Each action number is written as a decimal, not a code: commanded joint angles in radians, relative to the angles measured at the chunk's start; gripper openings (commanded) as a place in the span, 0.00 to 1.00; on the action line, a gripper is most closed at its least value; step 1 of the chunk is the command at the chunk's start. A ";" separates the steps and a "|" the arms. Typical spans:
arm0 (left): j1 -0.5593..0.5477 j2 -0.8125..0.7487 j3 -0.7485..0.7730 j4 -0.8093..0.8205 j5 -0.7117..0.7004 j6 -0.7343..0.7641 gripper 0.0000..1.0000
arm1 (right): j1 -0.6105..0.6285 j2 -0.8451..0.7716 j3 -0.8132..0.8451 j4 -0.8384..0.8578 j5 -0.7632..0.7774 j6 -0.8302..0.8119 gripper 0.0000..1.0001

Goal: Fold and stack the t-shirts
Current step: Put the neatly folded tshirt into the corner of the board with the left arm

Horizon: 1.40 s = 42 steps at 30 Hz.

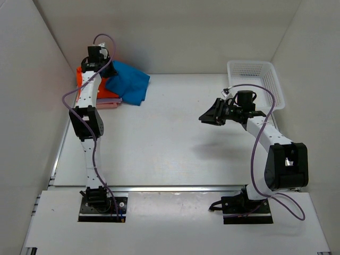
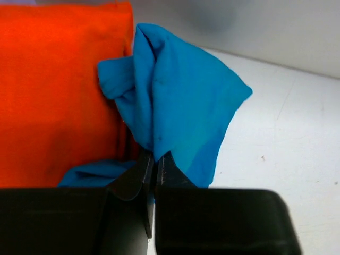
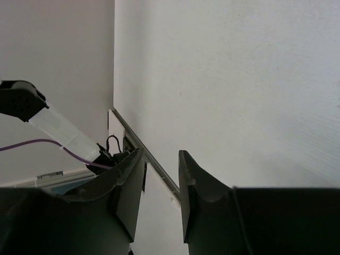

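White table (image 1: 170, 159) | left tool (image 2: 158, 159) extended far, clamped on blue t-shirt (image 2: 175, 101) | right tool (image 3: 161, 156) apart, raised mid-table

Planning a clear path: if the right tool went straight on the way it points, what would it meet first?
The right tool, open, points left over bare table. Nothing lies in that line until the left arm; depth is unclear, so it may touch tabletop first.

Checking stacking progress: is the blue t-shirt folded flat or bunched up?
Bunched, not folded flat. The blue t-shirt is pinched into crumpled peaks by the left gripper, which is shut on it, against the orange t-shirt.
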 commanded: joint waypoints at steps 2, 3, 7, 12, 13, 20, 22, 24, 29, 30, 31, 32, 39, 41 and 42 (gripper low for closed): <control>0.013 -0.151 0.007 0.093 0.090 -0.049 0.00 | 0.023 0.008 -0.011 0.062 -0.007 0.023 0.30; 0.018 -0.180 -0.013 0.118 0.098 -0.051 0.00 | 0.024 0.010 -0.016 0.081 -0.006 0.034 0.29; 0.028 -0.197 -0.004 0.089 0.097 -0.068 0.00 | 0.049 0.011 -0.043 0.108 -0.006 0.056 0.29; 0.071 -0.229 -0.012 0.088 0.120 -0.098 0.00 | 0.052 0.002 -0.051 0.105 -0.007 0.053 0.29; 0.080 -0.236 -0.018 0.091 0.126 -0.098 0.00 | 0.052 0.008 -0.051 0.108 -0.013 0.053 0.29; 0.142 -0.234 -0.018 0.106 0.158 -0.121 0.00 | 0.064 0.003 -0.054 0.104 -0.015 0.062 0.30; 0.156 -0.233 -0.015 0.118 0.163 -0.132 0.00 | 0.078 0.008 -0.049 0.107 -0.017 0.060 0.29; 0.165 -0.225 -0.025 0.140 0.164 -0.138 0.00 | 0.077 0.014 -0.057 0.109 -0.020 0.060 0.30; 0.200 -0.208 -0.044 0.138 0.147 -0.144 0.00 | 0.083 0.014 -0.054 0.104 -0.013 0.062 0.29; 0.205 -0.208 -0.050 0.141 0.144 -0.146 0.00 | 0.080 0.017 -0.056 0.102 -0.018 0.060 0.29; 0.215 -0.208 -0.070 0.143 0.146 -0.140 0.00 | 0.077 0.017 -0.056 0.098 -0.015 0.062 0.29; 0.225 -0.211 -0.085 0.150 0.155 -0.149 0.00 | 0.077 0.026 -0.056 0.098 -0.020 0.060 0.29; 0.280 -0.217 -0.177 0.189 0.133 -0.167 0.00 | 0.086 0.034 -0.043 0.079 -0.021 0.051 0.29; 0.304 -0.222 -0.222 0.200 0.138 -0.183 0.00 | 0.084 0.043 -0.043 0.076 -0.015 0.045 0.29; 0.317 -0.225 -0.240 0.213 0.135 -0.192 0.00 | 0.084 0.039 -0.043 0.073 -0.016 0.042 0.29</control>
